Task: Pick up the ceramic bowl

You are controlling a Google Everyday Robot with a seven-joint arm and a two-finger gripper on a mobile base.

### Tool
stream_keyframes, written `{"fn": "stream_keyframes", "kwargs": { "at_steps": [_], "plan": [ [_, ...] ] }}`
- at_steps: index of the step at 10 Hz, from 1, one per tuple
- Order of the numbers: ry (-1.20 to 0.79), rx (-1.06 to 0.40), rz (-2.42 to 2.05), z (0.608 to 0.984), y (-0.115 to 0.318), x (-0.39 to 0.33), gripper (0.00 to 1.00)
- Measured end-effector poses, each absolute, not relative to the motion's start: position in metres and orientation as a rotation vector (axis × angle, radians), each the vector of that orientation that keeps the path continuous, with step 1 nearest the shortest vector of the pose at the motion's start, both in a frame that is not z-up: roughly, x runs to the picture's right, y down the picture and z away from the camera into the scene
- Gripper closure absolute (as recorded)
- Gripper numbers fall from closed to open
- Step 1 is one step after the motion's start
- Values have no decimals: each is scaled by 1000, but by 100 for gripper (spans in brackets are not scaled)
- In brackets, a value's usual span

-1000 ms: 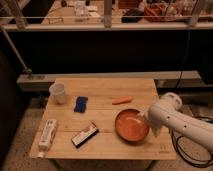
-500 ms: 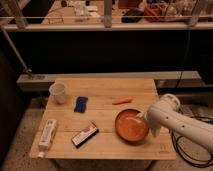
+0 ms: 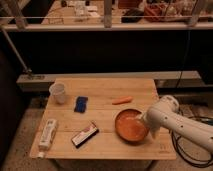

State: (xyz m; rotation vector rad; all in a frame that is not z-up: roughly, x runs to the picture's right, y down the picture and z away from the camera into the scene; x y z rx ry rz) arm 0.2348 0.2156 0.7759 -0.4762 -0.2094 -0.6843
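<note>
The ceramic bowl [image 3: 129,125] is a round, shallow, glossy orange-red bowl on the right front part of the wooden table [image 3: 102,90]. My white arm reaches in from the right, and the gripper [image 3: 145,121] is at the bowl's right rim, mostly hidden behind the arm's white housing. The bowl looks slightly tilted toward the camera.
A small white cup [image 3: 58,93] stands at the table's left. A blue packet [image 3: 81,103] and an orange carrot [image 3: 122,100] lie mid-table. A white box [image 3: 47,133] and a dark bar [image 3: 84,134] lie at the front left. A railing and dark wall run behind.
The arm has shifted slightly at the bowl's right rim; the bowl stays in about the same place. Nothing else has moved.
</note>
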Motion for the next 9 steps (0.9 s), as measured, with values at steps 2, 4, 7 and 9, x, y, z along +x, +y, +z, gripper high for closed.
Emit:
{"fn": "stream_keyframes", "kwargs": {
  "at_steps": [2,4,7,9],
  "plan": [
    [-221,-480,-692,779,219,234,20],
    [-237,-484,-698,782,223,233,21],
    [-257,-490,-704,786,229,231,31],
    [-267,-493,-705,788,232,230,38]
  ]
}}
